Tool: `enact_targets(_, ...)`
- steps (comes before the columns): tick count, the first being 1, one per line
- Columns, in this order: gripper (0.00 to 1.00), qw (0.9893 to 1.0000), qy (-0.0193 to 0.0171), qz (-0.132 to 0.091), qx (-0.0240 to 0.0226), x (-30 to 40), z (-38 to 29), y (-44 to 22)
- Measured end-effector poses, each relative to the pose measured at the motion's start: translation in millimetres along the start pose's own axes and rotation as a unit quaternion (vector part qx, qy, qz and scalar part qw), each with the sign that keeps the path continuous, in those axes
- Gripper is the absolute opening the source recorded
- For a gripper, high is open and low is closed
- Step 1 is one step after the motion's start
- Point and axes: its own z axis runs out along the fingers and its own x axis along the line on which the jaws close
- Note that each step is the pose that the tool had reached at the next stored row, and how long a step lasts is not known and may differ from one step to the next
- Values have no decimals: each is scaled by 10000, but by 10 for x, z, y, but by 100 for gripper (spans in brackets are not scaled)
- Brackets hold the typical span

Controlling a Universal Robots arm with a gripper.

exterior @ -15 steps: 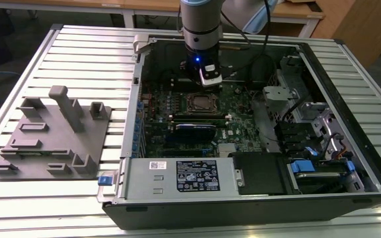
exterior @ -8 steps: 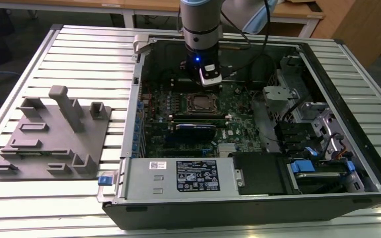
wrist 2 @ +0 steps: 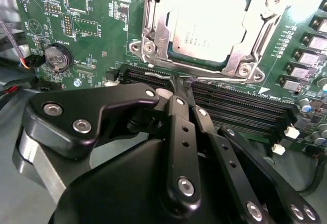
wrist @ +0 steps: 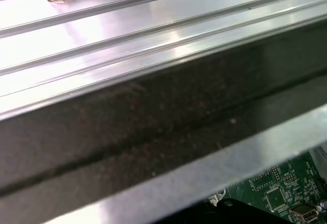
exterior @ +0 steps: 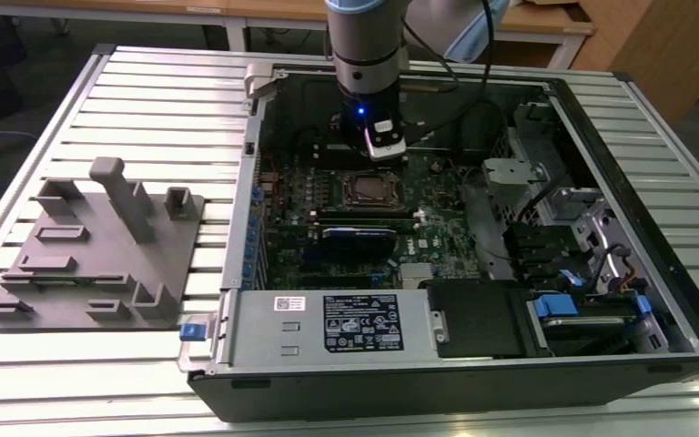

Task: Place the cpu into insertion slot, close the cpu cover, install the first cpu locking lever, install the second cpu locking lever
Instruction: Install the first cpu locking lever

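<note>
Bearing unreadable print: cpu (wrist 2: 209, 22) inside cpu cover (wrist 2: 157, 27)

Cpu (wrist 2: 212, 22): flat square chip with a silvery-grey top, seated level in insertion slot (wrist 2: 199, 59), just beside the long black memory slots (wrist 2: 240, 104). Slot seen as a dark rim round the chip. Cpu cover (wrist 2: 153, 29): silvery windowed frame, lying flat over the chip's edges.

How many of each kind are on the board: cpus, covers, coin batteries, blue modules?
cpu: 1
cover: 1
coin battery: 1
blue module: 1
Total: 4
</note>
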Motion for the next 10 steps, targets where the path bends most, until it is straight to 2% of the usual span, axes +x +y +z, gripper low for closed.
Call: enact_targets(10, 10, 10000, -22, -8, 36, 1, 14, -9)
